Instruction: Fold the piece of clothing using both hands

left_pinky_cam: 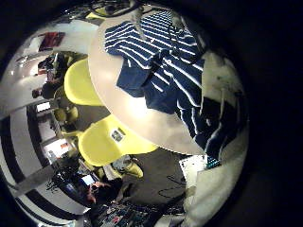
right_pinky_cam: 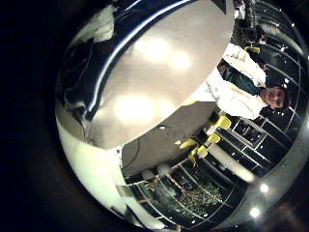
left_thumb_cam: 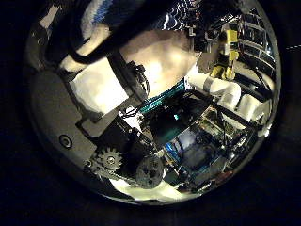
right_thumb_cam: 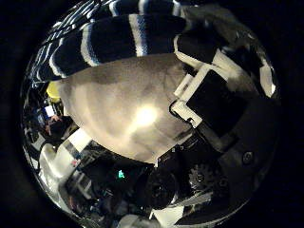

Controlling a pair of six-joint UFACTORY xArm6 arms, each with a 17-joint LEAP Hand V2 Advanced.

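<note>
The striped garment (left_pinky_cam: pixel 170 71) lies crumpled on the round table (left_pinky_cam: pixel 142 118), draped past its edge. Right hand (right_thumb_cam: pixel 214 81) fingers curl onto the cloth's edge; left hand (left_thumb_cam: pixel 103 104) fingers — cannot tell.

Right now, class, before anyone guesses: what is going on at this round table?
A two-armed robot is working on a navy and white striped piece of clothing that lies crumpled on a round, pale table. It is not yet neatly folded. The left hand's palm looks down on the garment from above the table. The right hand is low at the table's surface, right beside the striped cloth; whether it grips the cloth cannot be told.
</note>
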